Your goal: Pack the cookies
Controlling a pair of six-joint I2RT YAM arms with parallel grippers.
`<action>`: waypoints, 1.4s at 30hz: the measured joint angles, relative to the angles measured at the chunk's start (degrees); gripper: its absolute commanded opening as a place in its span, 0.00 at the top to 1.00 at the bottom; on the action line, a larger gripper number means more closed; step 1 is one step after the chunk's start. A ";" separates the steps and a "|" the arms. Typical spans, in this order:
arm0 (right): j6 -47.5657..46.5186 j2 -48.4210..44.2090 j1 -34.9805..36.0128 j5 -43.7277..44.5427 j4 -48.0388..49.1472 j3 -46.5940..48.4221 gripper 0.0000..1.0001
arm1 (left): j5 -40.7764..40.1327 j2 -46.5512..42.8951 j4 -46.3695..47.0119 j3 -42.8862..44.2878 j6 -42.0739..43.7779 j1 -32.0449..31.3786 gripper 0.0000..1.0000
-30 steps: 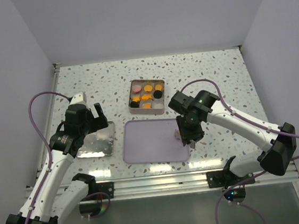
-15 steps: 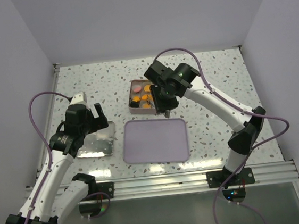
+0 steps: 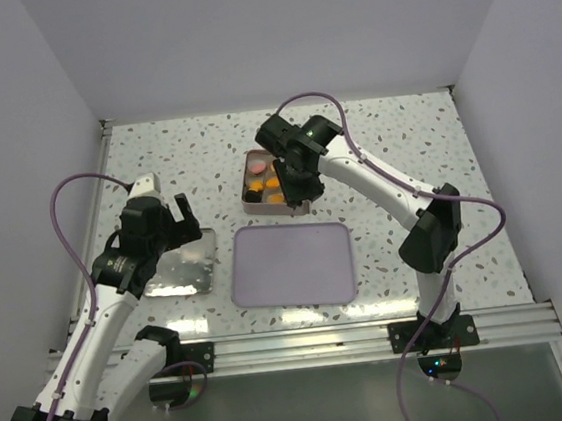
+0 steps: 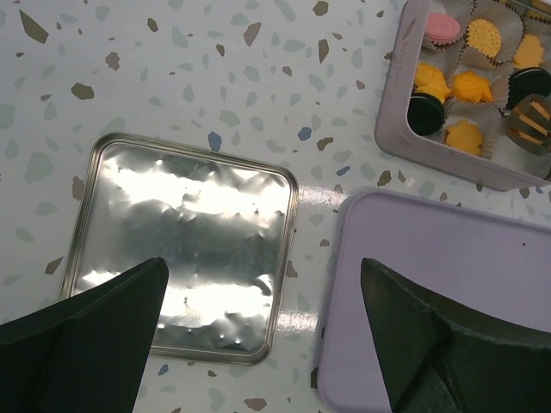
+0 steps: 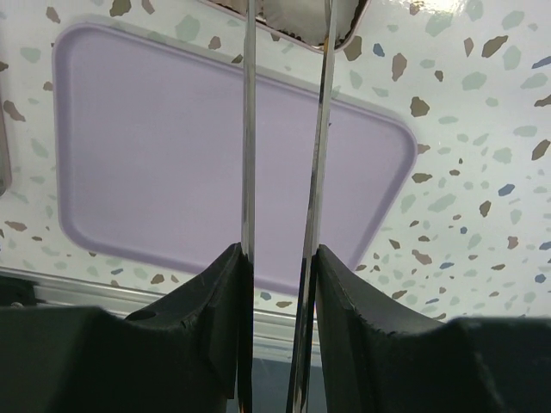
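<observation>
Since a second ago, when it stood low at the right edge of the lavender tray [image 3: 292, 263], the right end effector [image 4: 527, 120] has swung across to the square tin [image 3: 246, 189] and now hangs with its tips over the near right compartment. The left wrist view shows the tips down in that paper cup. The right wrist view shows its long metal fingers [image 5: 248, 129] nearly parallel with a narrow gap, but their ends run out of frame, so I cannot tell whether a cookie is clamped between them.

Eight cookies [image 4: 472, 86] show in the other compartments: one pink, two black and five orange. The tray has gone bare, and no cookie lies loose on the table [image 3: 174, 151]. My reading is that the last piece is being delivered and only its release remains.

The left end effector [image 4: 263, 267] has not moved. Its fingers are spread wide and empty above the tin lid [image 4: 181, 258], which lies flat just left of the tray. Closing the tin probably follows.
</observation>
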 measured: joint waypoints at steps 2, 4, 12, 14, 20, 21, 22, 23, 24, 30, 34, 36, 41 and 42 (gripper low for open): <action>-0.24 0.00 -0.31 0.31 0.02 0.00 0.65 | -0.20 0.00 0.00 0.00 -0.02 0.00 0.00; -0.39 0.00 -0.48 0.63 0.02 0.00 0.64 | -0.26 0.00 0.00 0.00 -0.02 0.00 0.00; -0.39 -0.48 -0.57 0.83 0.07 -1.99 0.58 | -0.66 0.00 -0.02 0.00 -0.04 0.00 0.00; -0.37 -1.11 -0.55 0.81 -0.02 -3.48 0.53 | -0.63 0.00 0.00 0.00 -0.04 0.00 0.00; 0.00 -4.22 -0.55 0.81 0.00 -6.73 0.47 | -0.61 0.11 0.00 0.00 -0.02 0.00 0.00; 0.07 -4.57 -0.55 0.83 0.02 -6.75 0.47 | -0.61 0.11 0.00 0.00 -0.02 0.00 0.00; 0.13 -4.87 -0.55 0.85 0.04 -6.75 0.47 | -0.59 0.13 0.00 0.00 -0.02 0.00 0.00; 0.24 -5.11 -0.55 0.92 0.04 -6.73 0.47 | -0.59 0.15 0.00 0.00 -0.02 0.00 0.00; 0.31 -5.27 -0.55 0.96 0.00 -6.62 0.47 | -0.59 0.15 0.00 0.00 -0.02 0.00 0.00; 0.50 -5.29 -1.20 2.91 -0.26 0.15 0.46 | -0.09 0.44 0.00 0.00 0.02 0.00 0.00; 0.20 -6.97 -5.03 4.02 0.46 0.31 0.46 | 0.55 0.46 0.02 0.00 0.02 0.00 0.00; -0.22 -8.61 -8.74 4.02 0.48 -2.21 0.46 | 0.79 0.52 0.02 0.00 0.04 0.00 0.00; -1.60 -11.34 -18.75 3.76 0.57 -11.41 0.48 | 1.60 0.76 0.04 0.00 0.07 -0.02 0.01; -1.92 -11.37 -20.61 3.30 0.74 -13.57 0.48 | 1.68 0.76 0.02 0.00 0.07 -0.04 0.01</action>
